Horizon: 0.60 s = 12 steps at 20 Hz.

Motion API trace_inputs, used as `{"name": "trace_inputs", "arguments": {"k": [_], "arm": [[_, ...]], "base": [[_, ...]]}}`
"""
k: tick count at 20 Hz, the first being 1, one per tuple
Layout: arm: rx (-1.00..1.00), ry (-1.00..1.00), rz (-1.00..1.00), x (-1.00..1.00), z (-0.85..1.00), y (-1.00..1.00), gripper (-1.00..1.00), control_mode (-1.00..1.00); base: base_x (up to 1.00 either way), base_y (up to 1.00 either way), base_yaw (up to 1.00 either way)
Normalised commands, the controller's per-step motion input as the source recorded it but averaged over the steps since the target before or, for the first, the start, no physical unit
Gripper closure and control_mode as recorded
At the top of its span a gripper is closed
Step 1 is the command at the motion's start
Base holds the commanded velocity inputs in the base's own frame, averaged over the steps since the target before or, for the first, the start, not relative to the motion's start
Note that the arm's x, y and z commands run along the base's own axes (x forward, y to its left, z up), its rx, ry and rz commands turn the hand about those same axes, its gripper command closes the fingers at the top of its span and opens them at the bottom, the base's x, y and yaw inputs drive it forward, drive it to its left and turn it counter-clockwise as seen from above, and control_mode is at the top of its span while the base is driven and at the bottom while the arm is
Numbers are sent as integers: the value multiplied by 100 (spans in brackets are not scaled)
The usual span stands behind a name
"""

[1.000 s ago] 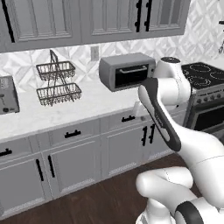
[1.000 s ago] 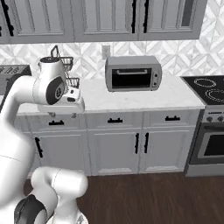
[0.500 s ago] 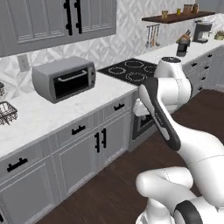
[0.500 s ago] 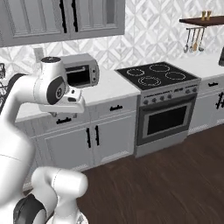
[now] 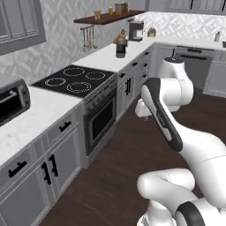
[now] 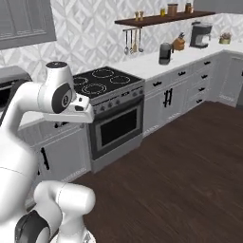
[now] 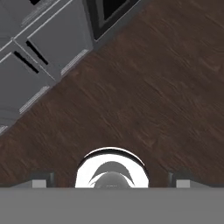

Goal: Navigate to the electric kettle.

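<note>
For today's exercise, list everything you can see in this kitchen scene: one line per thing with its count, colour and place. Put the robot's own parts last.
electric kettle: one, dark grey, counter right of the stove
stove: one, black top with four rings, oven below
coffee machine: one, black and silver, far counter
toaster oven: one, silver and black, near counter
wall shelf: one, brown, holding jars
hanging utensils: several, under the shelf
cabinets: grey, black handles
floor: dark wood
tool: tips point down at the floor

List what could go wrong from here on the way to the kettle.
1. The electric kettle stands on the counter past the stove. Driving close along the cabinets might clip the arm's folded elbow on them.
2. A coffee machine sits further along the same counter, under the shelf. Stopping there would probably miss the goal.
</note>
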Motion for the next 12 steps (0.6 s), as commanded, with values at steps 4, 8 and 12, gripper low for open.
{"name": "trace_inputs", "arguments": {"k": [4,8,12], "arm": [[0,0,0,0,0,0,-100,100],[0,0,0,0,0,0,-100,100],[0,0,0,0,0,0,-100,100]], "base": [[49,-34,-52],[49,-39,-53],[47,-36,-53]]}}
